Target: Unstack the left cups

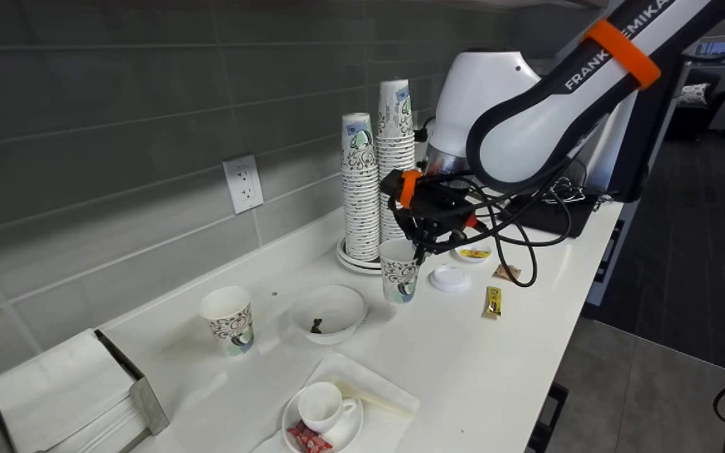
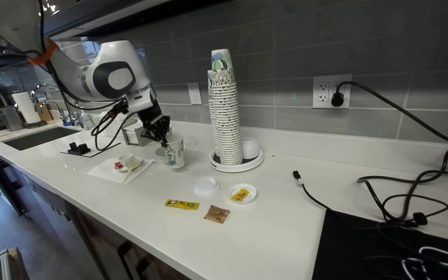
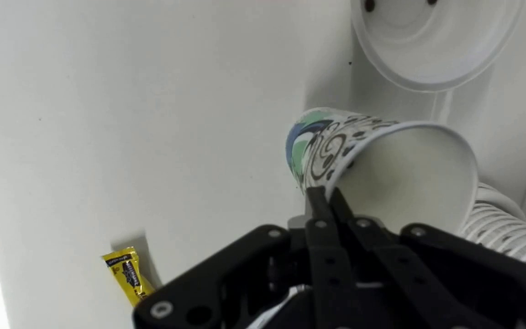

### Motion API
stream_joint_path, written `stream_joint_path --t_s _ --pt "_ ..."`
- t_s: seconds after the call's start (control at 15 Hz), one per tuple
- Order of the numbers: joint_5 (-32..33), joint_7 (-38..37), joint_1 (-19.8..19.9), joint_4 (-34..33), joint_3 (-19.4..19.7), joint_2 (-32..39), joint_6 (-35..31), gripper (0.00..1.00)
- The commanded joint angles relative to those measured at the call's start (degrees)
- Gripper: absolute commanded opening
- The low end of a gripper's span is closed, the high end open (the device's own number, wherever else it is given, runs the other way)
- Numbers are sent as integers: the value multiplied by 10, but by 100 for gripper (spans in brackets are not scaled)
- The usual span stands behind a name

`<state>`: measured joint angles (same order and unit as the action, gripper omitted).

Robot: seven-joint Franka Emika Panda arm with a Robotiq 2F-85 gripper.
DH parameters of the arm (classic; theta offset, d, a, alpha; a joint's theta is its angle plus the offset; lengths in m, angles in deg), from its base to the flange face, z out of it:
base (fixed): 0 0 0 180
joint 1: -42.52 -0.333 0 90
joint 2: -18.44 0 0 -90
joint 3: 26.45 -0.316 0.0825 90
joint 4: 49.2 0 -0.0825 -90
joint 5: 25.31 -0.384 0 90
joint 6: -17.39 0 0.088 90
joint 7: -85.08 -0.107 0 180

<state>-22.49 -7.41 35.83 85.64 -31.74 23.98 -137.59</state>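
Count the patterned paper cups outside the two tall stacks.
2: the held cup, its rim pinched by the gripper, and the free cup, between the napkin holder and the white bowl. Others may be nested inside either.

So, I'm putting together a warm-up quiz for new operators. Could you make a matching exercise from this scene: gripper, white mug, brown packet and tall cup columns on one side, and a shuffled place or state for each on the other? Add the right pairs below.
Column one
1. gripper
2. white mug
3. brown packet
4. tall cup columns

Column two
A. sitting on a saucer
B. standing on a round tray
C. closed on the rim of a paper cup
D. lying directly on the counter

Right pairs: 1-C, 2-A, 3-D, 4-B.
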Motion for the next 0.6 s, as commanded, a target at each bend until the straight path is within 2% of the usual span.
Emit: stream_joint_path --t_s 0.0,0.27,0.4,0.53 --pt "-59 67 5 -2 2 31 -25 1" --pt "-63 87 2 -2 18 50 -36 1" --pt "-50 78 -3 -2 29 51 -50 30" --pt "-58 91 -2 4 28 36 -53 44"
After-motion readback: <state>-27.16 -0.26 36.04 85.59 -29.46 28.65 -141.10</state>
